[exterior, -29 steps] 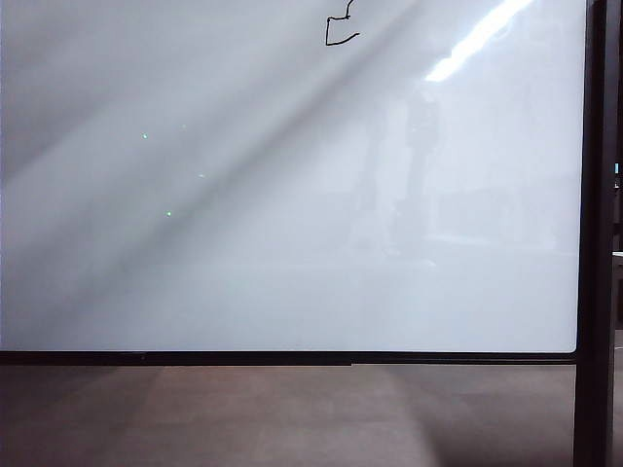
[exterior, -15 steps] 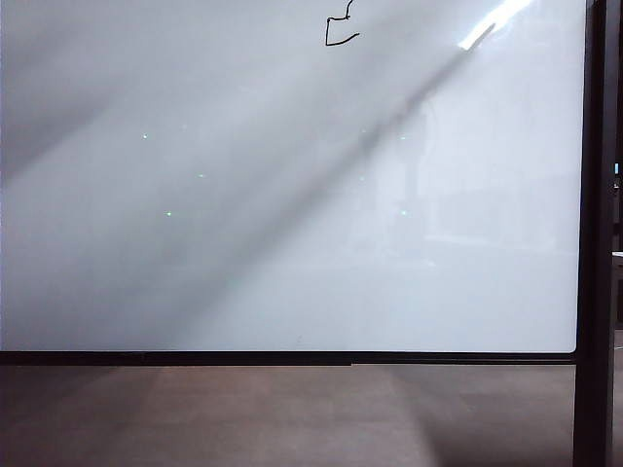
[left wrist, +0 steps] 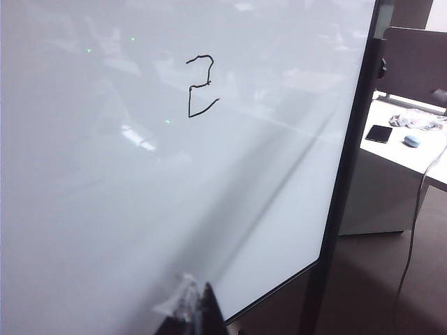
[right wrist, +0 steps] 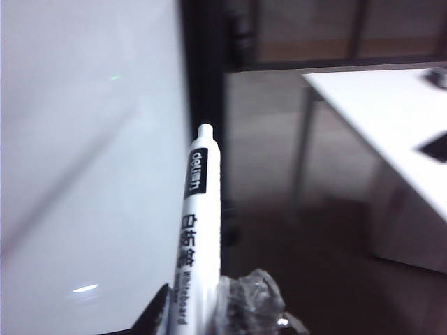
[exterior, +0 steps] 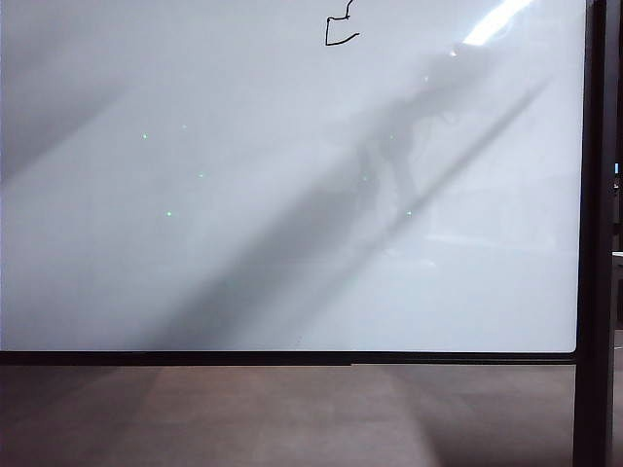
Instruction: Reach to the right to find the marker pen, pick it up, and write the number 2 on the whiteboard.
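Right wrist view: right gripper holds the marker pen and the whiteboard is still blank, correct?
Not blank. The left wrist view shows the number 2 already drawn on the whiteboard. The rest stands: the right gripper holds the marker pen, seen in the right wrist view.

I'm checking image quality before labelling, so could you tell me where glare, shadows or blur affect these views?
Exterior view: a bright glare streak sits at the upper right of the whiteboard, with broad diagonal shadows and a murky reflection across it; the number 2 is cut off by the frame. Left wrist view: the 2 is sharp amid faint reflections. Right wrist view: the marker pen is fairly sharp, the background soft.
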`<act>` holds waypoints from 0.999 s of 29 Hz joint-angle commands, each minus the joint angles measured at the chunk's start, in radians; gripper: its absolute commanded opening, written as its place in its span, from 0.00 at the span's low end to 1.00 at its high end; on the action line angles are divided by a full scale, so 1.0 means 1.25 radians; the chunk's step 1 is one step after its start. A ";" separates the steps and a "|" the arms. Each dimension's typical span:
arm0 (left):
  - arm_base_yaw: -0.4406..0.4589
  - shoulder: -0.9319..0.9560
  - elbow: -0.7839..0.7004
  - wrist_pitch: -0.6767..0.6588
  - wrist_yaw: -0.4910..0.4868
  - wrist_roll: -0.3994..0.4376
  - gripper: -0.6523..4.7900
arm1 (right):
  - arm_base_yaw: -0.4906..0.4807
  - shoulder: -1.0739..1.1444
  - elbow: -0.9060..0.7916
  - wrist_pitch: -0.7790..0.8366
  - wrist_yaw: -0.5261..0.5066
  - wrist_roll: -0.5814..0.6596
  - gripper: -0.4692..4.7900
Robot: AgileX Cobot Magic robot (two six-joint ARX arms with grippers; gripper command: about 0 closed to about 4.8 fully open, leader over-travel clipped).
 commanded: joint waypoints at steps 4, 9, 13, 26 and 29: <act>0.001 -0.002 0.002 -0.001 0.005 0.000 0.11 | 0.000 -0.003 -0.058 0.074 -0.110 0.008 0.16; 0.001 -0.005 0.002 -0.062 0.005 0.002 0.11 | 0.001 -0.005 -0.087 0.074 -0.172 0.013 0.16; 0.001 -0.021 -0.013 -0.084 0.005 0.010 0.11 | 0.001 -0.022 -0.102 0.056 -0.207 0.013 0.17; 0.001 -0.199 -0.272 0.012 -0.008 0.021 0.11 | 0.001 -0.170 -0.296 0.154 -0.199 0.055 0.17; 0.001 -0.241 -0.347 0.014 -0.034 0.012 0.11 | 0.001 -0.205 -0.362 0.210 -0.197 0.087 0.17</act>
